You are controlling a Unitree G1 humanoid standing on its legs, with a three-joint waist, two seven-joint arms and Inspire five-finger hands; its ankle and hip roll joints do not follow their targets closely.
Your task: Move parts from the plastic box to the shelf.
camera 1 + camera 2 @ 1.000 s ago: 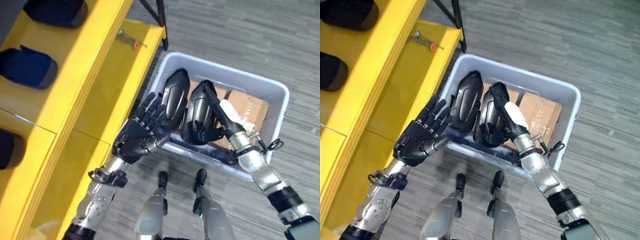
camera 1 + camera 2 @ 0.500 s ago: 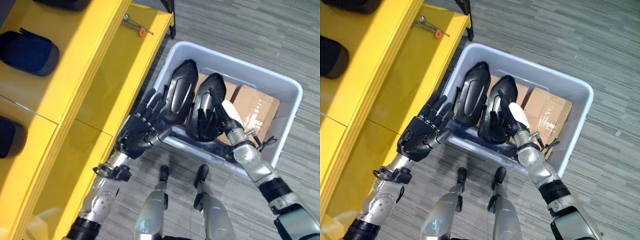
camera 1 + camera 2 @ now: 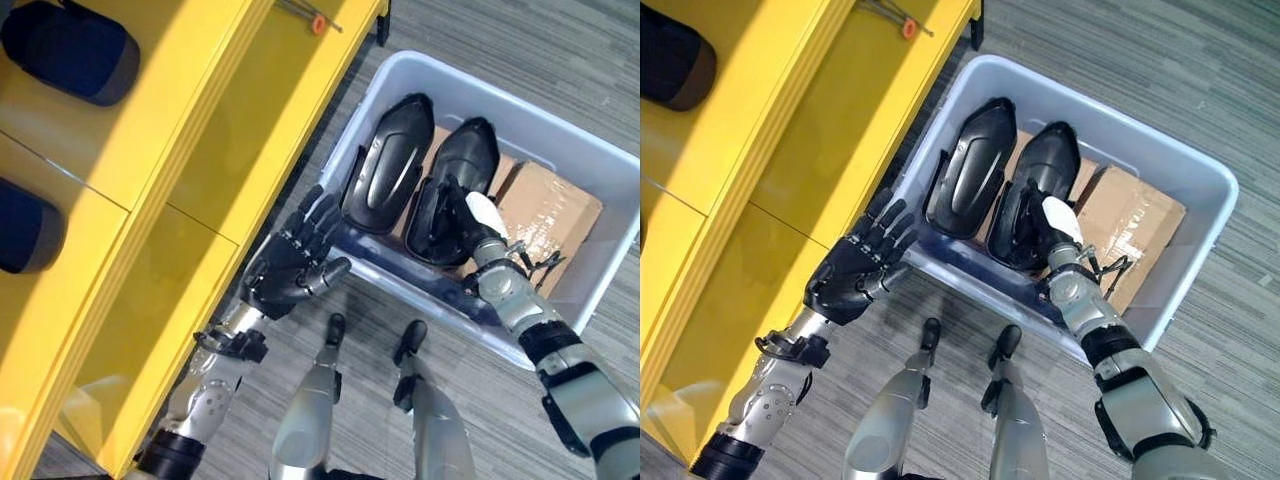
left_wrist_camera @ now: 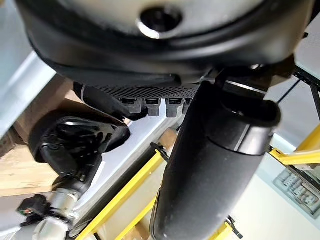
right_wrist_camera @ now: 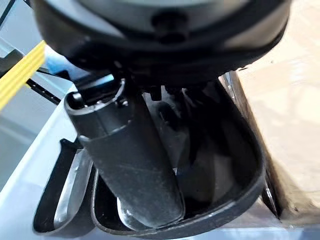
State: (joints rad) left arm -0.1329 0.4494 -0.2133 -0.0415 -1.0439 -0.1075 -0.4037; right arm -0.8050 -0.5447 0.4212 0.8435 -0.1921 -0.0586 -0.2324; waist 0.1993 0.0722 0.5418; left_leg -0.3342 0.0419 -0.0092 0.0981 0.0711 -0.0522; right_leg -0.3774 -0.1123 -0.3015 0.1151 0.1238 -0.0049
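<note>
A pale grey plastic box sits on the grey floor just beside the yellow shelf. Two black moulded parts lie side by side in it, over two cardboard boxes.

The right hand reaches into the hollow of the right-hand part; whether its fingers are closed on it cannot be told. The left hand hangs outside the box's near-left wall, fingers straight and spread, holding nothing.

On the shelf lie three dark blue padded pieces and a small tool with an orange tip.
</note>
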